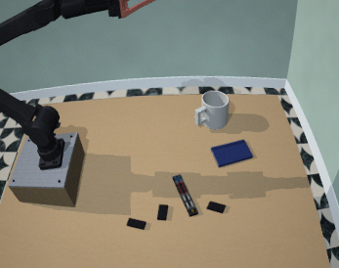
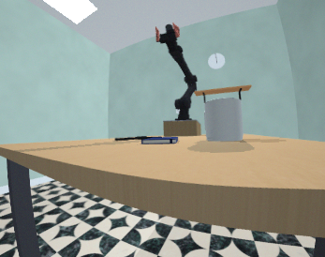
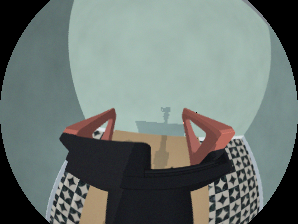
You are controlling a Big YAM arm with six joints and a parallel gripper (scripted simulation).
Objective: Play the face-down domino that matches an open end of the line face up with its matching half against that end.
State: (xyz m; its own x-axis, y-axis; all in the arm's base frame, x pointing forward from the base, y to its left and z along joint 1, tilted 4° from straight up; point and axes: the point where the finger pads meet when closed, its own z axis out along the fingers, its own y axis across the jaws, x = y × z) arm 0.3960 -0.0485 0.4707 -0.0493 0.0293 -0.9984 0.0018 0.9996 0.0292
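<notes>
My gripper is open and empty, high above the table; in the top view only part of it shows at the top edge. The line of face-up dominoes lies on the table, slanting from a blue-marked far end to a near end with a yellowish mark. Its pips are too small to read. Three black face-down dominoes lie apart from it: one right of its near end, one to its left, and one farther left and nearer the front. Their values are hidden.
A blue book lies beyond the line to the right. A grey mug stands upright behind it, handle to the left in the top view. The arm's base block stands at the left of the table in the top view.
</notes>
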